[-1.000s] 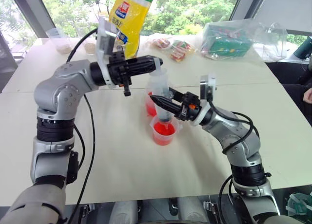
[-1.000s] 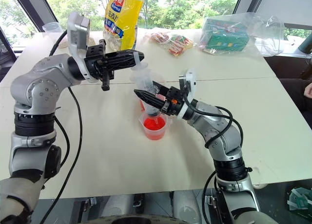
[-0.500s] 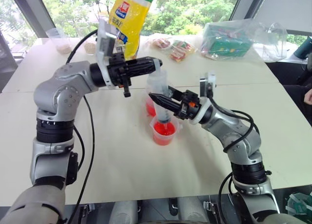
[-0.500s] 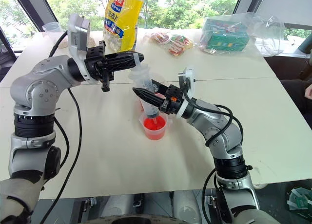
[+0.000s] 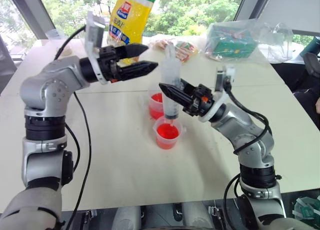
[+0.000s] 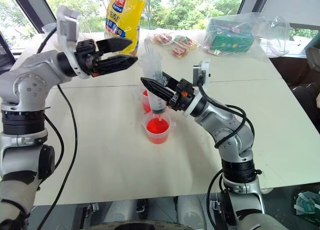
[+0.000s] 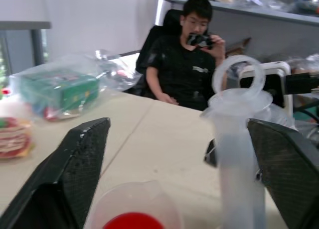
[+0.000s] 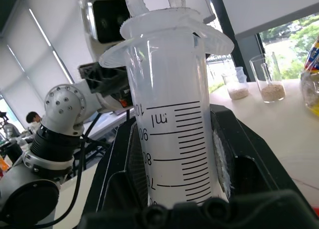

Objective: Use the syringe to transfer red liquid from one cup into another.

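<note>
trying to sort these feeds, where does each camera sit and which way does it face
Head stereo pair: on the head, looking down over both arms at the table; right gripper clamps the syringe over the cups.
Left wrist: along the open left gripper, toward the syringe top and a seated person.
Right wrist: along its fingers, up the syringe barrel, left arm behind.
Shared: the syringe.

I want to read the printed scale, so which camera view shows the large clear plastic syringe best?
The right wrist view: the large clear plastic syringe stands close, scale marks legible, clamped in the right gripper. Both eye views show it whole but small, above the cups. The left wrist view shows its top ring and flange, blurred.
</note>
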Robot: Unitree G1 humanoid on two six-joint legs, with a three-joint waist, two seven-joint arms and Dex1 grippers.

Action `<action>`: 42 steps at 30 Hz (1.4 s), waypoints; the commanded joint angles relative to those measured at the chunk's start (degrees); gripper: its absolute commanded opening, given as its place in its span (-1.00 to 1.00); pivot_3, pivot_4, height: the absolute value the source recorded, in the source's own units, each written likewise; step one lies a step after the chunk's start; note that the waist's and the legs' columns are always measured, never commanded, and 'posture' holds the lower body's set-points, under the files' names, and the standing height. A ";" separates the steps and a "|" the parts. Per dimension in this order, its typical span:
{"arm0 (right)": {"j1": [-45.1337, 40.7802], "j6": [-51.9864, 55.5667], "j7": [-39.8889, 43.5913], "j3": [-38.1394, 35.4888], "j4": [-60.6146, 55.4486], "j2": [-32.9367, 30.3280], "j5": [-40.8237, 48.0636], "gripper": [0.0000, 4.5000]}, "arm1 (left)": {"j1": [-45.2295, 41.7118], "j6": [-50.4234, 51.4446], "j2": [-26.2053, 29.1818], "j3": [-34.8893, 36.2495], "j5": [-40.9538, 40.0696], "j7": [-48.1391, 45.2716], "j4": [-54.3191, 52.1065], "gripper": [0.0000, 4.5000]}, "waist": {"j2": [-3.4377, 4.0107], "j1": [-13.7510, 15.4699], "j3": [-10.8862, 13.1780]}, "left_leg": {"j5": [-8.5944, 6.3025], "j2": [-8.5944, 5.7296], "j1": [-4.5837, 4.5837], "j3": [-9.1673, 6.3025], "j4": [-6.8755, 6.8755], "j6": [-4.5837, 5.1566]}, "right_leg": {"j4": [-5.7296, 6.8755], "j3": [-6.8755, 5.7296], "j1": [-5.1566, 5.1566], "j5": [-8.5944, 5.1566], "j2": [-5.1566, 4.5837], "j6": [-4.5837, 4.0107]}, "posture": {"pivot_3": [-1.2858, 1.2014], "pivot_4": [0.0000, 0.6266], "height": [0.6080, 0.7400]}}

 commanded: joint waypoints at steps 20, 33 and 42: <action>-4.70 39.41 -24.12 -7.76 14.73 -22.54 -2.34 -0.40 | 14.56 1.35 1.19 -0.53 -1.87 4.21 -17.37 0.99 | 0.00 -0.04 0.00 | -0.03 -0.02 -0.02 0.05 -0.03 0.05 | -0.05 0.05 -0.02 -0.01 -0.02 -0.02 | 0.03 -0.52 1.00; -4.26 39.98 -17.77 -7.01 14.22 -22.67 -6.84 0.96 | 18.46 1.27 3.57 -2.04 -1.82 3.84 -21.50 1.00 | -0.02 0.08 -0.01 | -0.03 -0.02 -0.04 0.04 -0.02 0.05 | -0.08 0.05 -0.02 -0.01 -0.01 -0.01 | 0.03 -0.52 1.00; -0.63 45.38 0.89 -19.82 -6.73 -36.24 10.21 0.96 | 21.98 2.05 8.33 -0.24 -2.83 1.64 -23.04 1.00 | 0.12 0.50 0.07 | -0.04 0.00 -0.05 0.01 -0.02 0.07 | -0.13 0.02 0.00 -0.02 0.01 -0.01 | 0.03 -0.52 1.00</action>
